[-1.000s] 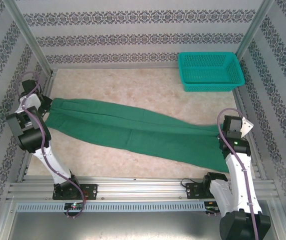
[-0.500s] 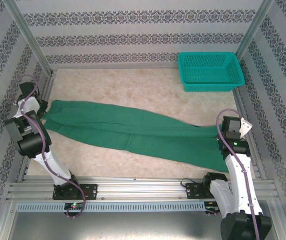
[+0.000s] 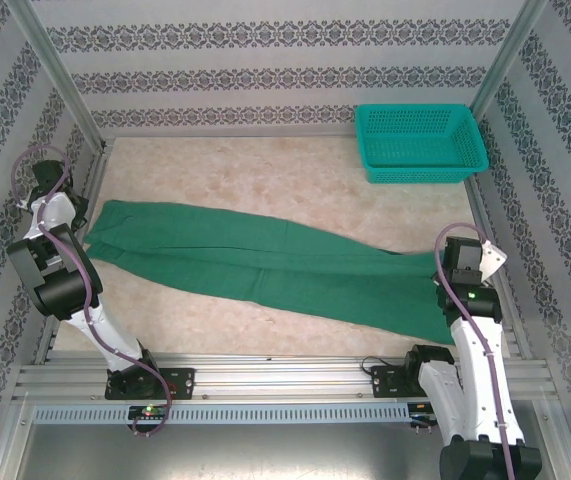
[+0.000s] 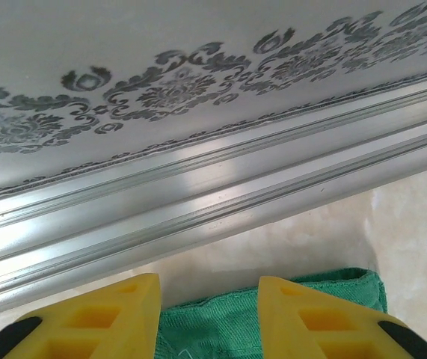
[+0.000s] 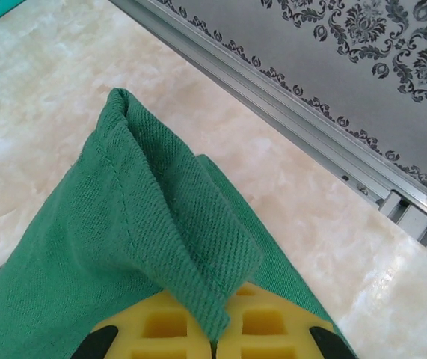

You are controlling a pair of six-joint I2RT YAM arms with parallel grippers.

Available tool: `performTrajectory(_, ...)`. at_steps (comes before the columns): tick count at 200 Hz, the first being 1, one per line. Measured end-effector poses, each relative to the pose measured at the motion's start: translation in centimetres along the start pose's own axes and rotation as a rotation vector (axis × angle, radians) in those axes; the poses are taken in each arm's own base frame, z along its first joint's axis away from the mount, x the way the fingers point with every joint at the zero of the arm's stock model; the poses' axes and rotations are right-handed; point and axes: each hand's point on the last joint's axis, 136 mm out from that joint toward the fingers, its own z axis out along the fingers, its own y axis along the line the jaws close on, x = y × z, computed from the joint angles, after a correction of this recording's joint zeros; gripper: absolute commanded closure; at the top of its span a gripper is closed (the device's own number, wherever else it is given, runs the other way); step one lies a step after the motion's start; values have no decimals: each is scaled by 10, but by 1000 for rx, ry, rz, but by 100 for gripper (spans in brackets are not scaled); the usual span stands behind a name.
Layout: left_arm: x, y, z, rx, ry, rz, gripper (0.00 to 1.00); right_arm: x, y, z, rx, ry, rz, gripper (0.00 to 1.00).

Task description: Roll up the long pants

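The long pants point(image 5: 123, 247) — matt green twill cloth, finely ribbed; counter point(image 3: 265, 170) glossy, marbled stone-look; rail point(image 4: 198, 187) — brushed metal.

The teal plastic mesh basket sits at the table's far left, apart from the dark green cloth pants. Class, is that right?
No, far right: the top external view shows the teal plastic mesh basket there, apart from the dark green cloth pants.
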Motion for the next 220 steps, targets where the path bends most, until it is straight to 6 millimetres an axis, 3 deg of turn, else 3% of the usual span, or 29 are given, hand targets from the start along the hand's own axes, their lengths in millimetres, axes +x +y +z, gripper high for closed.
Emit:
performTrajectory(14,-1,-1,0,2,-2,-1,63,1,2,-7,-19,-3,7,96)
performTrajectory(29,-3,-4,-1,9,-4,-2,63,2,7,-14,-58,7,14,74)
performTrajectory(35,-4,-6,-1,14,-6,-4,64,3,10,-16,-76,14,25,71)
performTrajectory(41,-6,-8,-1,20,-7,-5,64,5,13,-18,-94,24,32,57)
performTrajectory(46,-6,-9,0,24,-5,-6,64,7,16,-19,-108,35,42,51)
performTrajectory(87,0,-14,6,33,16,5,65,26,29,-25,-167,113,22,36)
performTrajectory(113,10,-24,6,58,29,36,65,22,24,-21,-124,95,10,34)
performTrajectory(125,22,-32,6,79,45,72,65,18,21,-15,-82,94,3,35)
performTrajectory(142,55,-53,0,126,94,168,64,9,20,0,-22,115,31,36)
performTrajectory(165,111,-94,-19,225,168,334,66,6,28,22,-2,171,53,49)
performTrajectory(171,128,-103,-24,255,195,374,67,7,33,25,-15,183,52,60)
performTrajectory(179,148,-110,-28,287,230,419,73,8,41,27,-47,198,40,88)
performTrajectory(185,161,-112,-30,299,254,445,83,9,47,28,-75,207,34,99)
performTrajectory(198,185,-107,-27,304,313,487,99,12,62,28,-139,233,24,100)
performTrajectory(220,209,-86,-7,258,393,502,100,32,97,32,-232,348,-56,100)
